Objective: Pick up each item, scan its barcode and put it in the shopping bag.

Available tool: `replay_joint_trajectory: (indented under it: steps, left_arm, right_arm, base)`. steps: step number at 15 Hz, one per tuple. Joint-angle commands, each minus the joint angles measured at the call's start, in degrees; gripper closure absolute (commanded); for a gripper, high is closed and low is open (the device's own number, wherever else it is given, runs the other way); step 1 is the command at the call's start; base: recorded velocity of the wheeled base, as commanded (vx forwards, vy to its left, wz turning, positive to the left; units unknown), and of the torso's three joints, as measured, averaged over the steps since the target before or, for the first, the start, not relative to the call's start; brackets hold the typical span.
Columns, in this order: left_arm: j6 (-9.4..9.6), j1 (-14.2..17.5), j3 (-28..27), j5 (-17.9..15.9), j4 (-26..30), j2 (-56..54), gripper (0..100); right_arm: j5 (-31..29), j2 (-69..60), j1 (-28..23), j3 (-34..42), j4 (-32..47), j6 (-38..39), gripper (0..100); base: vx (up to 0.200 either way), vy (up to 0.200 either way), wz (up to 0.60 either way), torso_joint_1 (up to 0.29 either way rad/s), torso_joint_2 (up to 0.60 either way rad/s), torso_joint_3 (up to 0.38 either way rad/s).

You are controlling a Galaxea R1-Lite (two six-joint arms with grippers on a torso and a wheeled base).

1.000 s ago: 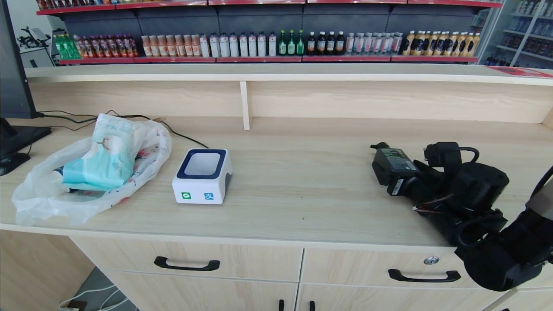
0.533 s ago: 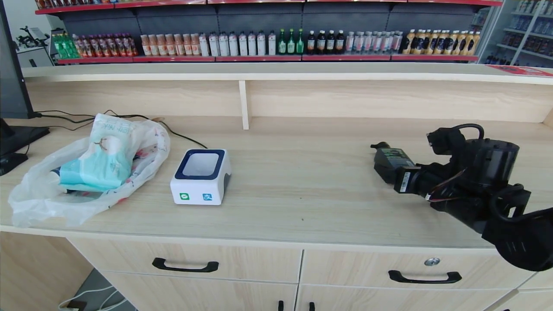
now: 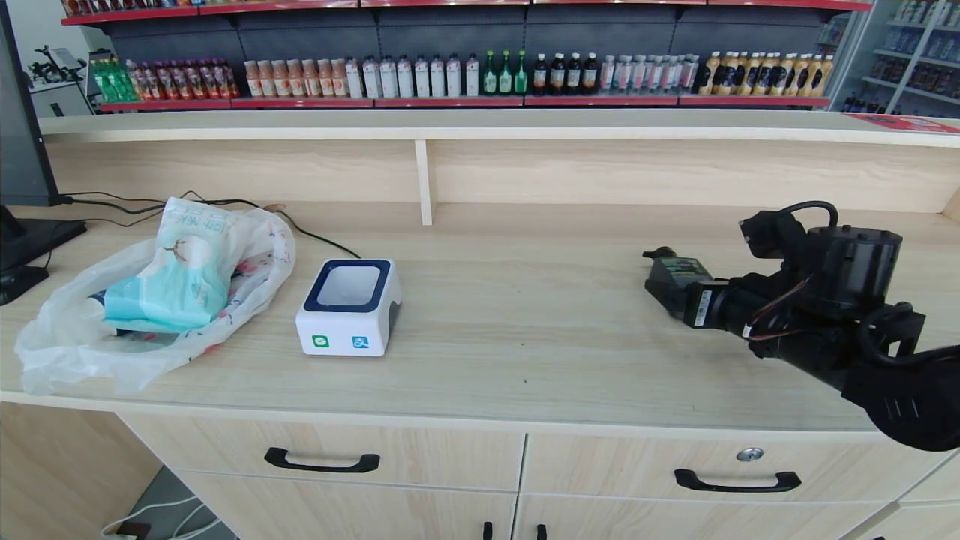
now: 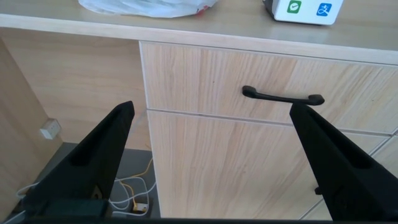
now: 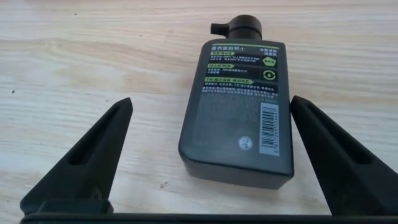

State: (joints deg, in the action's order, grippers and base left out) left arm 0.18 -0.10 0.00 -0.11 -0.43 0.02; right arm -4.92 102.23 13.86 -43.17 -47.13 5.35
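A dark bottle (image 3: 673, 274) with a pump top lies flat on the counter at the right, its label and barcode facing up (image 5: 239, 115). My right gripper (image 5: 211, 155) hangs open at its near right end, one finger (image 5: 93, 158) on either side of the bottle's base without touching. The white scanner (image 3: 349, 304) with a blue-rimmed window stands left of centre. A thin white shopping bag (image 3: 82, 337) lies at the far left with a teal tissue pack (image 3: 176, 281) inside. My left gripper (image 4: 211, 149) is open below the counter edge, in front of the drawer fronts.
A black cable (image 3: 315, 236) runs behind the bag to the scanner. A monitor base (image 3: 22, 247) stands at the far left. A raised wooden ledge (image 3: 480, 135) with a divider (image 3: 425, 184) closes the back. Bare counter (image 3: 517, 315) lies between scanner and bottle.
My right arm has risen and swung farther out over the counter, lining up at the bottle's base. The bottle, scanner and bag stayed put.
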Motion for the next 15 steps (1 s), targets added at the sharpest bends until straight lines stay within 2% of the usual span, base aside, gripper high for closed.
replay_joint_trajectory:
  steps: [1, 3, 7, 9, 12, 15]
  left_arm:
    - [0.08, 0.0, 0.0, 0.0, 0.0, 0.0, 0]
    - [0.08, 0.0, 0.0, 0.0, -0.1, 0.0, 0]
    - [-0.01, 0.0, 0.0, 0.0, 0.0, 0.0, 0]
    - [-0.01, 0.0, 0.0, 0.0, 0.0, 0.0, 0]
    - [-0.01, 0.0, 0.0, 0.0, 0.0, 0.0, 0]
    - [0.08, 0.0, 0.0, 0.0, 0.0, 0.0, 0]
  right_arm:
    - [0.4, 2.1, -0.7, -0.7, 0.7, 0.1, 0]
    - [2.2, 2.7, -2.3, -7.9, 5.6, 0.2, 0]
    - [4.5, 0.3, -3.6, -22.7, 28.0, 0.3, 0]
    - [4.6, 0.1, -4.1, -26.9, 35.3, 0.2, 0]
    - [4.1, 1.9, -4.3, -30.3, 42.3, 0.1, 0]
    - [4.5, 6.3, -4.3, -34.8, 45.5, -0.1, 0]
  base:
    - [0.000, 0.000, 0.00, 0.000, 0.00, 0.000]
    - [0.000, 0.000, 0.00, 0.000, 0.00, 0.000]
    - [0.000, 0.000, 0.00, 0.000, 0.00, 0.000]
    - [0.000, 0.000, 0.00, 0.000, 0.00, 0.000]
    - [0.000, 0.000, 0.00, 0.000, 0.00, 0.000]
    - [0.000, 0.000, 0.00, 0.000, 0.00, 0.000]
